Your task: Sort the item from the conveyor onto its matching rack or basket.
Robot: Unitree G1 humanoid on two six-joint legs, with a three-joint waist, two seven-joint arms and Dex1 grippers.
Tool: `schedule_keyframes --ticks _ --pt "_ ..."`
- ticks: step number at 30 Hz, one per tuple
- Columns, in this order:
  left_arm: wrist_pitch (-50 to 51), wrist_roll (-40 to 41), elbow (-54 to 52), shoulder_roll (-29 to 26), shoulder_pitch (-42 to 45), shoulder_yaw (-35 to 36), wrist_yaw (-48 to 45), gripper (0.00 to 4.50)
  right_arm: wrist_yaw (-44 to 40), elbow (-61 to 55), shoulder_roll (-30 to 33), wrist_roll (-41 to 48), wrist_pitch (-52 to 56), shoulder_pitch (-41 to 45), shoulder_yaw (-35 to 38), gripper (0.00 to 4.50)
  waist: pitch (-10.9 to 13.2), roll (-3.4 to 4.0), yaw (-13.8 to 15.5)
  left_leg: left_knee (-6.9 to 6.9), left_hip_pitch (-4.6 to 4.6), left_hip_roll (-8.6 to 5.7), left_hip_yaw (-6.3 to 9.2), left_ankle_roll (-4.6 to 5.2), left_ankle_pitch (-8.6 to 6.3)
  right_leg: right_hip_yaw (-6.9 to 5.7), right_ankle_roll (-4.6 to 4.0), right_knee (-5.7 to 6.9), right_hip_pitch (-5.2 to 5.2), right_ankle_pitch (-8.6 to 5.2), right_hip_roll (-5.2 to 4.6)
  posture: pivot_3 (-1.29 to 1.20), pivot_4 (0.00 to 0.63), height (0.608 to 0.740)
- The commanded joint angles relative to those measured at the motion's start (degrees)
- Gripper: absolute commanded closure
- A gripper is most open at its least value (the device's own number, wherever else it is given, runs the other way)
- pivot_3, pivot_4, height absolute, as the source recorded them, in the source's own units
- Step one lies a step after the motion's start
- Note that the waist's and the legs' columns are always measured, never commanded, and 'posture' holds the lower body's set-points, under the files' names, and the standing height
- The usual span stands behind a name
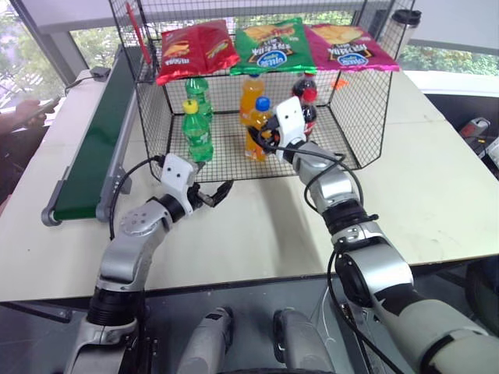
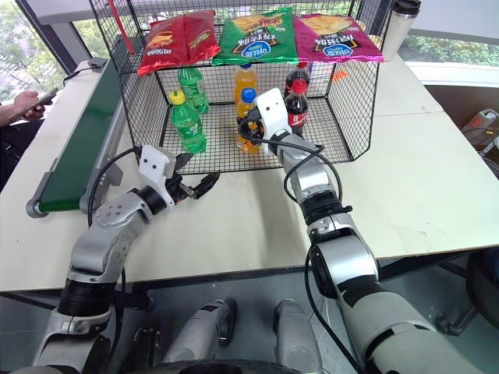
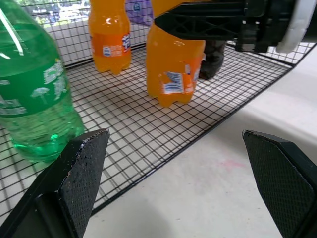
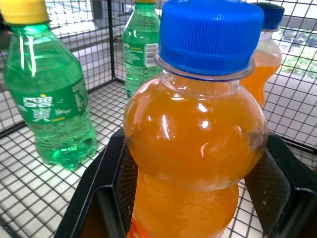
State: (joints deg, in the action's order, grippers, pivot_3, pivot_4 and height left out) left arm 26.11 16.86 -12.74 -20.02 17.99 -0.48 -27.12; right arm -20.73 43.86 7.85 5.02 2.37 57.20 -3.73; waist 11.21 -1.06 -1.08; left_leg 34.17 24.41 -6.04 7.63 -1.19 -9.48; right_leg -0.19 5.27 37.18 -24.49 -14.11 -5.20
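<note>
The item, a small orange soda bottle with a blue cap (image 1: 258, 128), stands upright inside the black wire rack (image 1: 366, 101), its base at the grid floor near the open front. My right gripper (image 1: 269, 142) reaches into the rack and is opening around the bottle's upper body (image 4: 193, 134), with a black finger (image 4: 111, 183) on either side. Outside the rack, over the white table by its front left corner, my left gripper (image 1: 215, 194) is open and empty, pointing toward the bottle (image 3: 173, 64). The green conveyor (image 1: 93, 148) runs along the rack's left side with nothing on it.
Inside the rack stand two green bottles (image 1: 197, 128), an orange bottle with a dark blue cap (image 1: 249, 92) and cola bottles (image 1: 306, 97). Chip bags (image 1: 273, 43) lie on its mesh top. A person's hand with a phone (image 2: 27, 101) is beyond the conveyor. A steel tumbler (image 1: 404, 23) stands behind the rack at the right.
</note>
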Motion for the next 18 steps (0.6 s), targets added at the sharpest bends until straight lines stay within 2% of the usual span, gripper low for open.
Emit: schedule_keyframes --ticks 1,3,4,10,18 --pt "0.1 0.1 -2.9 0.1 -0.3 -0.1 0.3 0.0 0.0 -0.7 0.4 -0.3 -3.1 2.9 1.6 1.08 0.0 0.0 0.0 0.0 0.0 0.0 0.0 0.0 0.0 0.0 0.0 0.0 0.0 0.0 0.0 0.0 0.15 0.739" --pt "0.1 0.1 -3.0 0.2 -0.4 -0.2 0.3 0.0 0.0 -0.8 0.5 -0.3 -3.2 2.9 1.8 0.18 0.0 0.0 0.0 0.0 0.0 0.0 0.0 0.0 0.0 0.01 0.0 0.0 0.0 0.0 0.0 0.0 0.15 0.739" --pt "0.2 0.1 -3.0 0.2 -0.4 -0.2 0.3 0.0 0.0 -0.9 0.5 -0.4 -3.2 2.8 1.9 0.03 0.0 0.0 0.0 0.0 -0.01 0.0 0.0 0.0 0.0 0.01 0.0 0.01 0.0 0.0 0.01 0.0 0.15 0.739" --pt "-0.1 0.1 -2.4 0.0 -0.2 -0.4 -0.1 0.0 -1.2 -6.1 0.8 -0.1 -1.1 1.1 1.6 0.03 0.0 0.01 0.0 0.0 -0.03 0.02 0.0 -0.01 0.0 0.02 -0.01 0.02 0.01 0.0 0.03 0.0 0.15 0.739" --pt "-0.5 0.0 -1.8 0.1 -0.6 -0.4 -0.5 0.0 -3.6 -22.1 3.7 0.6 7.0 -4.9 1.6 0.03 0.0 0.01 0.3 0.01 -0.03 0.01 0.01 -0.01 0.0 0.03 -0.01 0.01 0.02 0.0 0.03 0.0 0.15 0.739"
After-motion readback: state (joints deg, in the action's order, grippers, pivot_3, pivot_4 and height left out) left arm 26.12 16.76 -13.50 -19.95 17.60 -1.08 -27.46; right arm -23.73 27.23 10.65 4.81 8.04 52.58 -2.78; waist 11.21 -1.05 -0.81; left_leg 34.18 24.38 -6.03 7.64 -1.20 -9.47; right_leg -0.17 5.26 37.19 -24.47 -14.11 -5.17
